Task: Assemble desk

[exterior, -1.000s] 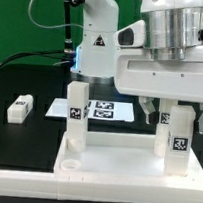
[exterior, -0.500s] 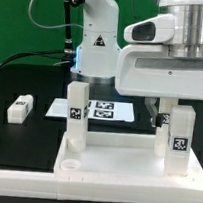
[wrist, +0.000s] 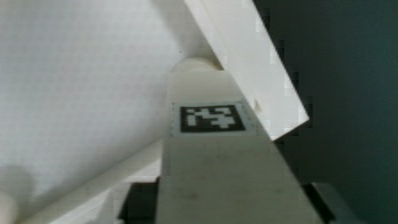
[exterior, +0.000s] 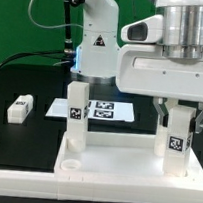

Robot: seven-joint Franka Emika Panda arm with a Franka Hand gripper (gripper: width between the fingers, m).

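Three legs up in tabletop [exterior: 114,161] sockets: leg [exterior: 76,112] on exterior view's left, two [exterior: 176,137] on right | jaws [exterior: 179,115] straddling front right leg, pinch or not, can't tell | spare leg [exterior: 21,107] loose on worktop [exterior: 21,82] | over halfway, one leg left

White tabletop [exterior: 109,161] and white legs [exterior: 76,115] — each leg with a small black-and-white tag. Another white leg [exterior: 21,107], also tagged, lying on a black table [exterior: 21,82]. White marker board [exterior: 107,111] printed with black-and-white tags. Green backdrop [exterior: 17,21] — white arm [exterior: 96,34].
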